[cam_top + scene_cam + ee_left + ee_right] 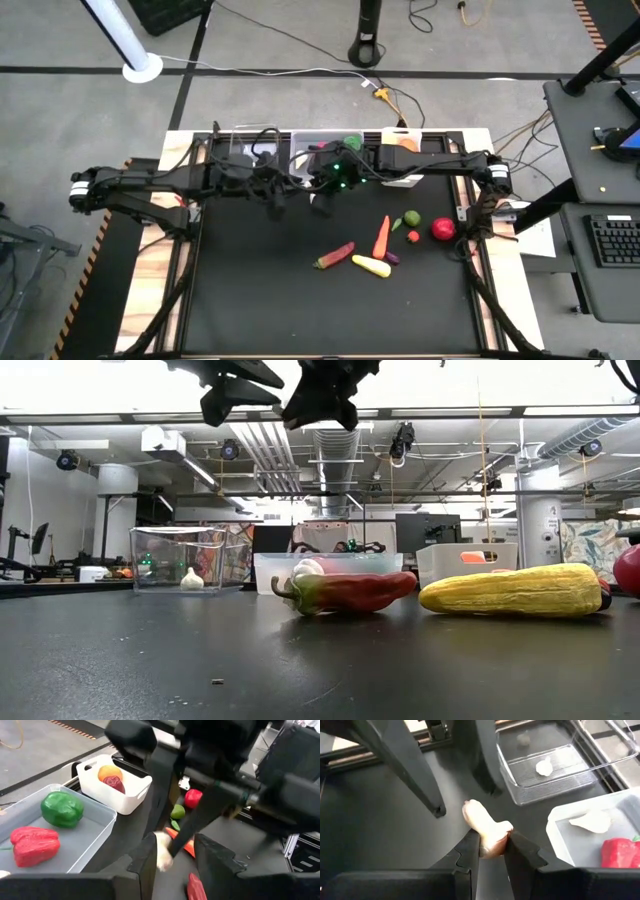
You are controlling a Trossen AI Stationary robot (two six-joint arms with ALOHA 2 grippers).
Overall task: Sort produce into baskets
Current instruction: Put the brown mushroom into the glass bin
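You are carrying a pale ginger piece [487,831] above the table, just beside the baskets.
High view: right gripper [323,203] and left gripper [275,207] are hanging close together before the narrow clear basket [232,152]; low view: both are hovering high above the table [200,660]; left wrist view: its fingers are standing spread, empty; right wrist view: the fingers are pinching the ginger's middle; it is probably light, hard and slippery, so be gripping its fattest part; the left gripper is crowding the path.

No text, label, brand or number can be read anywhere — not on the baskets, the produce, the arms or the table, and the room's screens and equipment beyond are too small and blurred to make out
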